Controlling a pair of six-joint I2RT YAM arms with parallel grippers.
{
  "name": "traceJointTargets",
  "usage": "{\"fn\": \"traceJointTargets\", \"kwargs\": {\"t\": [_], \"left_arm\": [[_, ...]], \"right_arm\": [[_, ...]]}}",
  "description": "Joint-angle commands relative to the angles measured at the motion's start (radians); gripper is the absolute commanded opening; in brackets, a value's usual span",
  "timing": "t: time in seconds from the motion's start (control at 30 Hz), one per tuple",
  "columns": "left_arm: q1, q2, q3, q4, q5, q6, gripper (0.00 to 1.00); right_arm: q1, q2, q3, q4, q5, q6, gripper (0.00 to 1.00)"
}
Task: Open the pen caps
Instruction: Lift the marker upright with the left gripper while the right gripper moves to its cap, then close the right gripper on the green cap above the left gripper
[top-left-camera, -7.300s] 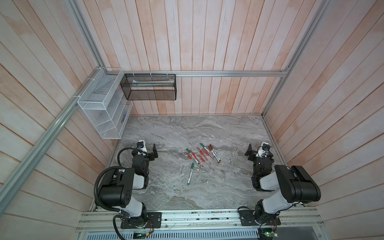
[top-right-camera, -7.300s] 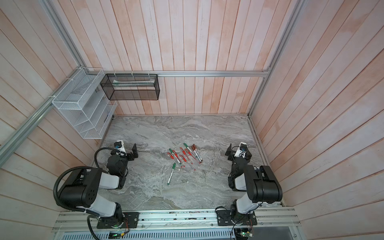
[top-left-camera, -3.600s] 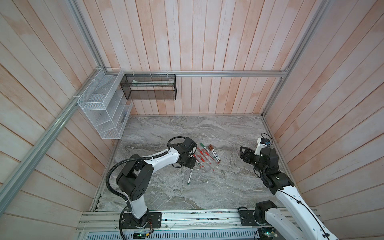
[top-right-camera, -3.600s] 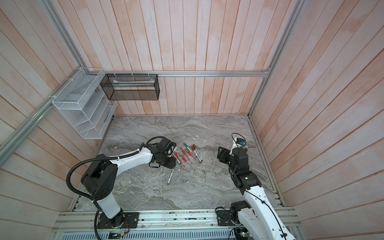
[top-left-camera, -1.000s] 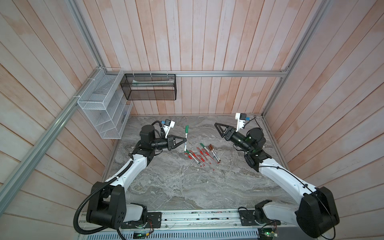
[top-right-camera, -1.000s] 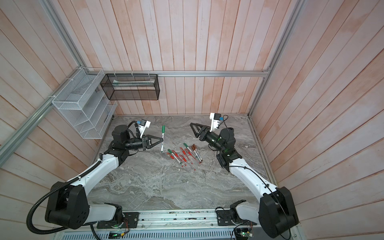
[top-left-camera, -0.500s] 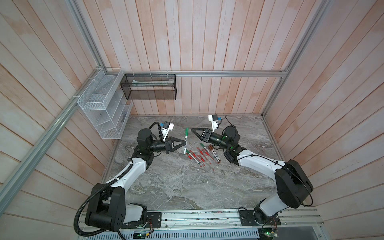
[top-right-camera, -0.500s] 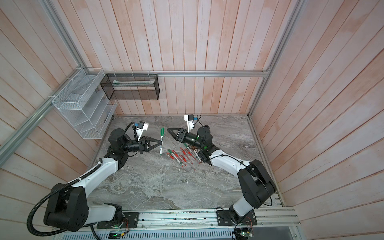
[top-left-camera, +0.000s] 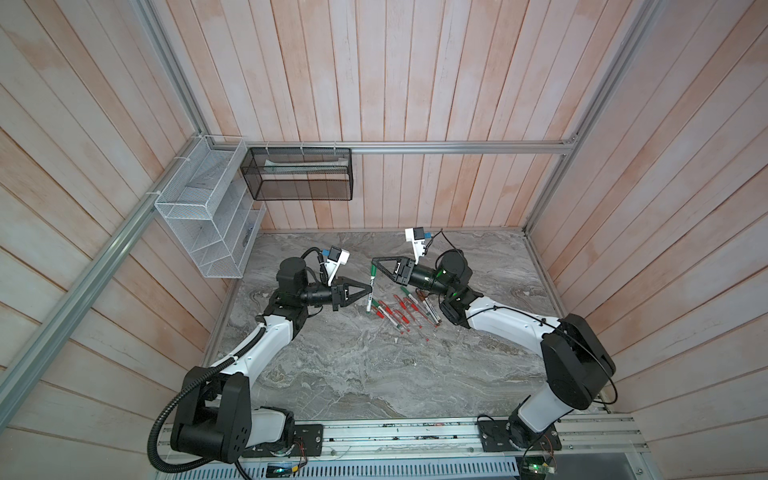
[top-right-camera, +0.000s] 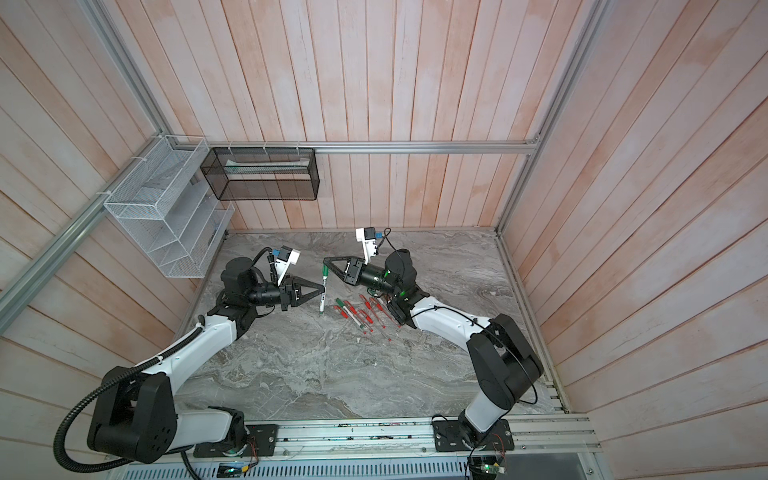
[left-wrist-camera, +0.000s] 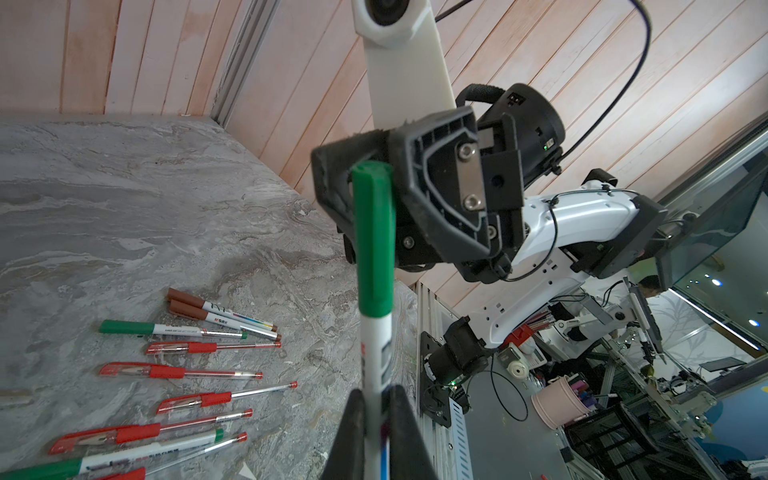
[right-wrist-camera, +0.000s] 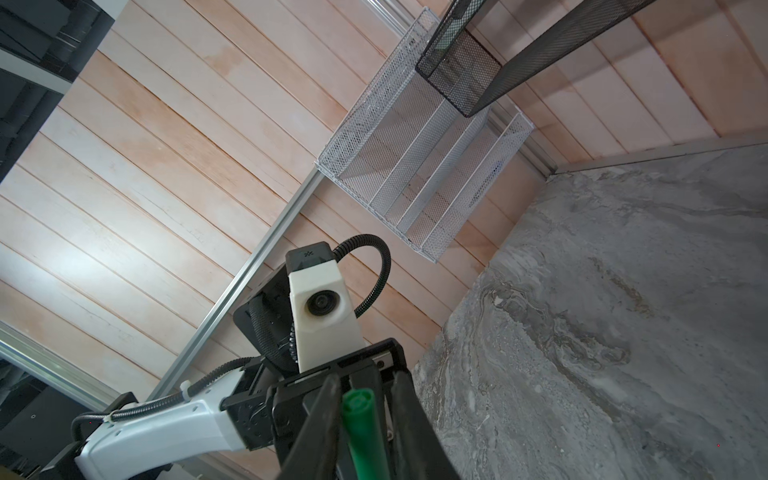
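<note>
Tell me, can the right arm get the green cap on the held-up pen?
Probably yes: the right gripper straddles the green cap with nothing between, while the left gripper holds the pen.

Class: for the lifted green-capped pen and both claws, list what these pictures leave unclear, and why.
- Whether the right claw grips the green cap: tiny in both top views, blurred in the left wrist view.
- Print on the pen barrel: blurred, partly behind the left claw.
- Barrel in right wrist view: cut off by the edge.

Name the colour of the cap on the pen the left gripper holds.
Green; the cap of the held pen shows best in the left wrist view.
</note>
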Motion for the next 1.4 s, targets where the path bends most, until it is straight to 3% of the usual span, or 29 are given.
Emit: {"fn": "traceJointTargets", "kwargs": {"t": [0.0, 0.2, 0.33, 0.4, 0.5, 0.53, 0.63, 0.7, 0.83, 0.9, 0.97, 1.1, 1.2, 1.23, 1.37], "left_arm": [[0.003, 0.001, 0.036, -0.025, -0.002, 0.034, 0.00], [0.004, 0.005, 0.037, 0.000, -0.006, 0.008, 0.00], [0.005, 0.008, 0.022, 0.037, -0.010, -0.008, 0.00], [0.004, 0.006, 0.025, 0.019, -0.014, 0.002, 0.01], [0.005, 0.006, 0.017, 0.008, -0.030, 0.015, 0.30], [0.003, 0.005, 0.008, 0.025, -0.033, 0.009, 0.34], [0.002, 0.006, 0.014, 0.022, -0.030, 0.001, 0.35], [0.002, 0.006, 0.016, 0.016, -0.030, 0.004, 0.35], [-0.005, 0.005, 0.007, 0.025, -0.031, 0.011, 0.16], [-0.004, 0.004, 0.011, 0.008, -0.029, 0.012, 0.16], [-0.007, 0.005, 0.005, 0.016, -0.032, 0.011, 0.25], [-0.023, 0.015, 0.007, 0.006, -0.036, 0.019, 0.29], [-0.029, 0.018, 0.017, -0.007, -0.037, 0.023, 0.04], [-0.030, 0.016, 0.017, -0.011, -0.039, 0.026, 0.00], [-0.028, 0.000, 0.014, -0.054, -0.044, 0.056, 0.00]], "right_arm": [[0.014, 0.018, 0.026, 0.024, -0.031, 0.001, 0.22], [0.019, 0.036, 0.024, 0.025, -0.031, 0.003, 0.17], [0.017, 0.036, 0.021, 0.037, -0.024, -0.005, 0.01], [0.013, 0.038, 0.039, 0.018, -0.029, -0.010, 0.00], [0.013, 0.033, 0.038, 0.034, -0.026, -0.009, 0.00], [0.013, 0.034, 0.034, 0.040, -0.023, -0.009, 0.00], [0.012, 0.037, 0.040, 0.030, -0.026, -0.010, 0.00], [0.010, 0.035, 0.035, 0.037, -0.021, -0.008, 0.00], [0.008, 0.050, 0.028, 0.068, -0.018, -0.005, 0.00], [0.008, 0.055, 0.039, 0.068, -0.018, 0.005, 0.00], [0.008, 0.056, 0.041, 0.087, -0.019, 0.007, 0.00], [0.005, 0.061, 0.059, 0.063, -0.013, -0.015, 0.00], [0.003, 0.058, 0.058, 0.076, -0.011, -0.016, 0.00], [0.001, 0.057, 0.054, 0.082, -0.012, -0.016, 0.00], [-0.022, 0.043, 0.043, 0.079, -0.005, -0.007, 0.00]]}}
